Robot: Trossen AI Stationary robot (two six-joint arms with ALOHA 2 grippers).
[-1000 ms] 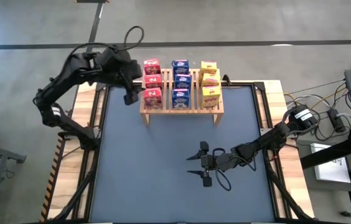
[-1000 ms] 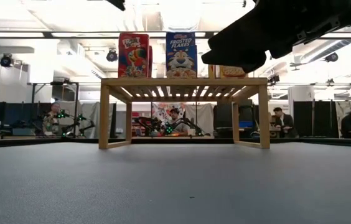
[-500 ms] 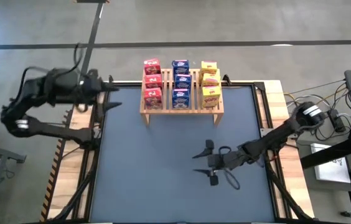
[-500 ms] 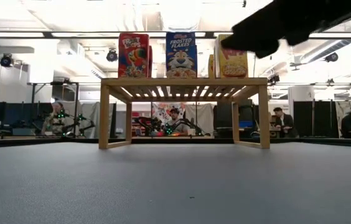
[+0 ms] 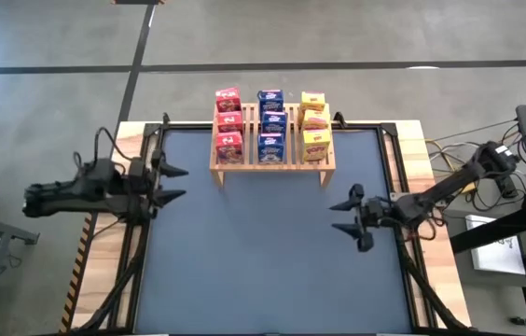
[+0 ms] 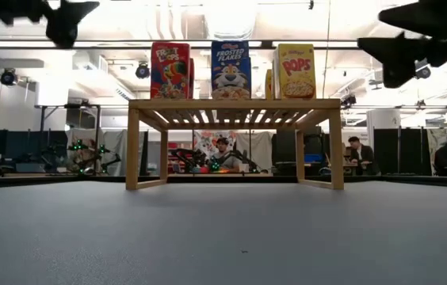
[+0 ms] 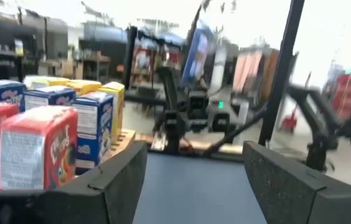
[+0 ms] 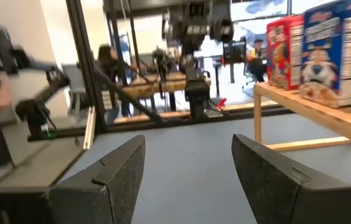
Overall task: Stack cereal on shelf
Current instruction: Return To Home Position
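Presently on the table (image 5: 263,280):

1. Shelf (image 5: 272,167). Light slatted wood rack on short legs. It stands upright at the middle of the table's far edge.

2. Cereal (image 5: 271,122). Nine small boxes, all upright on the shelf top, in three rows running from the shelf's far edge to its near edge.
   - Red boxes (image 5: 228,145): left row, three deep.
   - Blue boxes (image 5: 271,98): middle row, three deep.
   - Yellow boxes (image 5: 316,142): right row, three deep.
   - In each row the boxes stand close one behind another. The low view shows the front box of each row face-on along the shelf's near edge.

3. Left gripper (image 5: 172,183). It is over the table's left edge, roughly level with the shelf's near edge, and points inward across the table. Its fingers are spread wide with nothing between them. It is well apart from the shelf.

4. Right gripper (image 5: 340,216). It is over the right part of the table, closer to the right edge than to the middle, nearer than the shelf's right corner and clear of it. Its fingers are spread wide and hold nothing.

5. People (image 6: 358,152). They are seated at benches in the room beyond the table's far edge, seen in the low view.
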